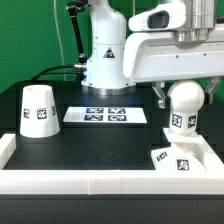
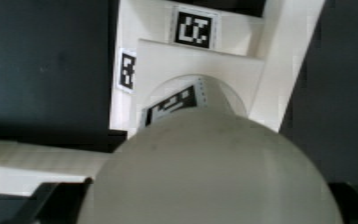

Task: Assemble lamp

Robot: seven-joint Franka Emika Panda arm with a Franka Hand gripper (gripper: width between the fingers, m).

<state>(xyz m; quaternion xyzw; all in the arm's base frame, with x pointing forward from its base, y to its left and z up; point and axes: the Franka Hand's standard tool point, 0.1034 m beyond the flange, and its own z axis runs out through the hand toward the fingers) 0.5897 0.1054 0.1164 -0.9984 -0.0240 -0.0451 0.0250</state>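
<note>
Jaws of the gripper (image 1: 184, 97) sit either side of the round bulb (image 1: 184, 108) and are closed on it. The bulb hangs clear of the black surface (image 1: 90, 145), its square tag facing the exterior view. In the wrist view the bulb (image 2: 202, 165) fills the near field, with a dark finger (image 2: 51, 200) at each side of it.

The flat square base (image 1: 180, 158) lies just below and in front of the bulb, on the exterior view's right, tucked into the corner of the white wall (image 1: 90, 181) that edges the surface. Base and bulb seem to be touching. The wrist view shows the base (image 2: 247, 70) beyond the bulb, three tags visible.

The cone shade (image 1: 38, 110) stands wide end down, well apart on the exterior view's left. The marker board (image 1: 107, 115) lies flat between the shade and the bulb, in front of the arm's pedestal (image 1: 105, 60).
</note>
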